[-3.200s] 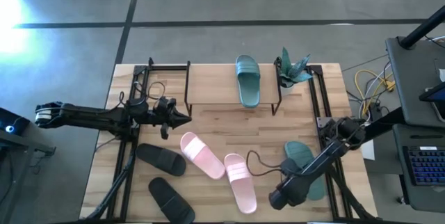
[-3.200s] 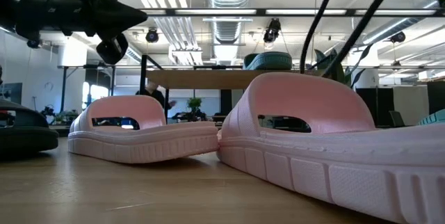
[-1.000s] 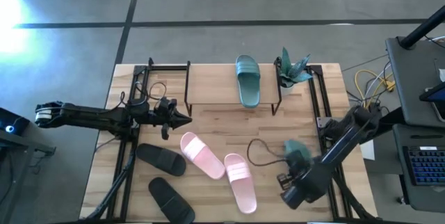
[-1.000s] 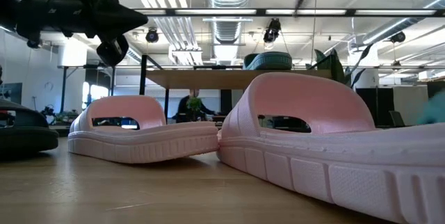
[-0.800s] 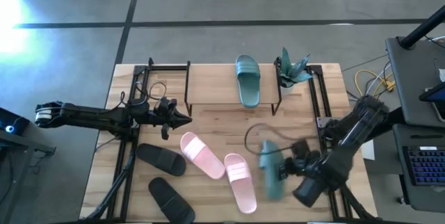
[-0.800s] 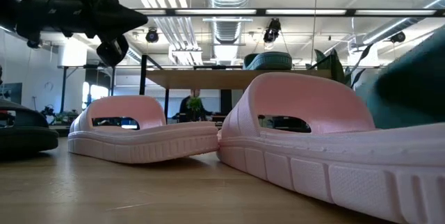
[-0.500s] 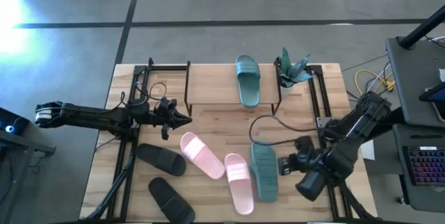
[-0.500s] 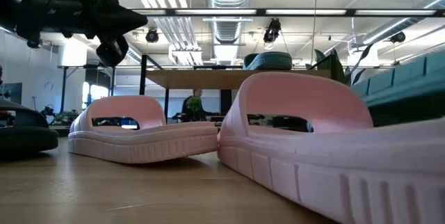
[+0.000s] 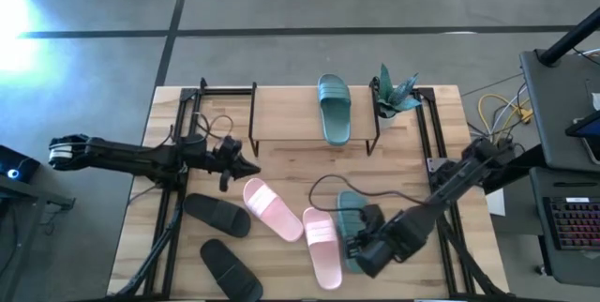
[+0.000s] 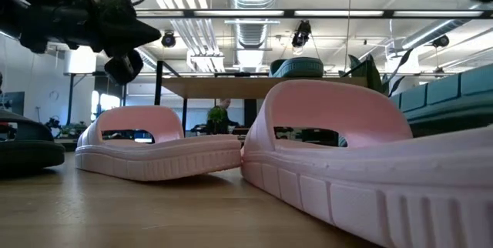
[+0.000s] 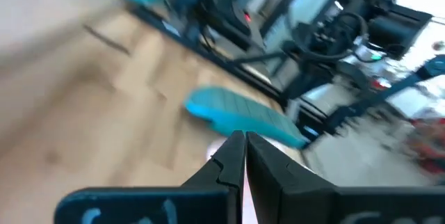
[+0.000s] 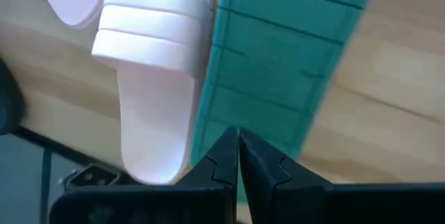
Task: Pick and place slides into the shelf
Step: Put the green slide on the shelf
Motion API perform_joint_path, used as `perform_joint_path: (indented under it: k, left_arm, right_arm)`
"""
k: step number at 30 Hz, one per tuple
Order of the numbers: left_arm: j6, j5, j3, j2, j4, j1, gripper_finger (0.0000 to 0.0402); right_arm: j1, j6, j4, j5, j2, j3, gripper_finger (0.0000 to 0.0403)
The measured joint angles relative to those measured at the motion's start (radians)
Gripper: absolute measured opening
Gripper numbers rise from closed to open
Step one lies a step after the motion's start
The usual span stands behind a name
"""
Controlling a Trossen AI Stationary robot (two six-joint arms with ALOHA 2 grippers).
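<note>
One teal slide (image 9: 334, 107) lies on the shelf (image 9: 291, 119) at the table's far side. A second teal slide (image 9: 349, 210) lies sole up on the table, alongside a pink slide (image 9: 323, 246). My right gripper (image 12: 236, 139) is shut and points steeply down over that ribbed sole (image 12: 278, 64). The other pink slide (image 9: 272, 208) and two black slides (image 9: 217, 215) (image 9: 230, 269) lie near the left. My left gripper (image 9: 247, 167) is shut and hovers level at the table's left, above the slides. My right gripper's shut fingertips stand over the teal slide's sole (image 12: 229, 113), near the long edge next to the pink slide (image 12: 149, 78), coming from above. I cannot tell whether they touch it. The slide lies flat on the table.
A potted plant (image 9: 394, 94) stands at the shelf's right end. Black frame rails (image 9: 169, 199) run along the table's left and right sides. A loose cable (image 9: 323, 189) loops over the table by the right arm. Bare board shows left of the teal slide on the shelf.
The teal slide has slid from the table's right side toward the left and now lies lengthwise against the pink slide, which shifted a little. My right gripper swung left with it, tipped steeper, and now stands over its sole.
</note>
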Motion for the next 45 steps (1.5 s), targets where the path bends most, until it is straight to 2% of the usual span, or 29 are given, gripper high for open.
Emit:
perform_joint_path:
  k: [5, 9, 12, 16, 20, 22, 29, 32, 37, 45]
  left_arm:
    - [-0.128, 0.154, 0.020, 0.069, 0.022, -0.009, 0.0000]
    - [-0.151, 0.179, 0.072, 0.119, 0.160, -0.048, 0.0000]
    - [-0.152, 0.179, 0.162, 0.164, 0.211, -0.073, 0.0000]
    - [-0.141, 0.196, 0.313, 0.271, 0.122, -0.109, 0.0000]
    - [-0.043, 0.243, 0.449, 0.439, -0.031, -0.159, 0.0000]
    - [0.006, 0.245, 0.494, 0.532, -0.083, -0.179, 0.0000]
    - [0.127, 0.228, 0.578, 0.755, -0.060, -0.214, 0.0000]
    - [0.210, 0.206, 0.607, 0.813, -0.022, -0.229, 0.0000]
    - [0.344, 0.107, 0.666, 0.877, -0.014, -0.259, 0.0000]
    - [0.371, 0.105, 0.788, 1.048, -0.020, -0.278, 0.0000]
  right_arm:
    - [-0.031, -0.024, 0.019, -0.001, 0.036, -0.001, 0.0008]
    - [-0.024, 0.035, -0.001, 0.000, 0.035, -0.010, 0.0009]
    - [-0.002, 0.100, -0.036, 0.001, 0.025, -0.012, 0.0009]
    - [0.028, 0.184, -0.058, 0.002, 0.018, -0.017, 0.0009]
    - [0.042, 0.213, -0.054, 0.004, 0.016, -0.025, 0.0009]
    - [0.041, 0.217, -0.053, 0.009, 0.016, -0.026, 0.0009]
    - [0.026, 0.263, -0.049, 0.072, 0.028, -0.056, 0.0009]
    - [0.007, 0.270, -0.028, 0.083, 0.029, -0.088, 0.0009]
    - [-0.008, 0.270, -0.027, 0.089, -0.006, -0.148, 0.0009]
    - [0.002, 0.254, -0.011, 0.040, -0.041, -0.221, 0.0009]
